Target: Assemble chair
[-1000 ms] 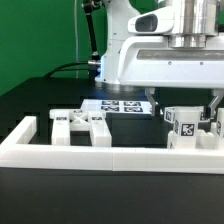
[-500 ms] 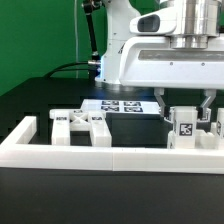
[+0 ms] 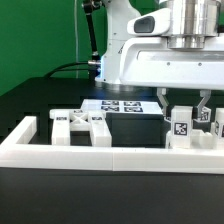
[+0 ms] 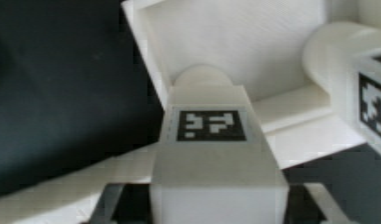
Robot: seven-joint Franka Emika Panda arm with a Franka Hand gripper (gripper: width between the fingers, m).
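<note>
**Gripper clamped on a tagged chair piece beside the marker board**

The marker board (image 3: 118,104) lies flat on the black table (image 3: 30,105) and serves as the reference for everything else. To the exterior view's right of the marker board, and a little nearer the camera, the gripper (image 3: 183,112) hangs straight down from the white robot arm (image 3: 150,55). Its fingers (image 3: 163,106) are drawn in narrow and grip the upright chair piece (image 3: 183,130), one on each flank. That piece stands on a white slab with its square tag (image 3: 183,127) facing the camera.

The wrist view shows the same grip from above. The upright chair piece fills the middle of that picture, its top end flat, with a second tag (image 4: 212,125) on the face turned to the lens. The dark fingers press against both of its sides low in the picture.

A neighbouring chair piece (image 3: 212,130), also tagged, stands on the far side of the held one from the marker board. Whether the two touch cannot be told. In the wrist view a broad white slab (image 4: 222,45) lies under and beyond the held piece.

To the exterior view's left of the marker board, and nearer the camera, a low chair part (image 3: 80,125) with tags on its top rests untouched on the table. The long white border frame (image 3: 110,150) runs across the camera side of the marker board.
</note>
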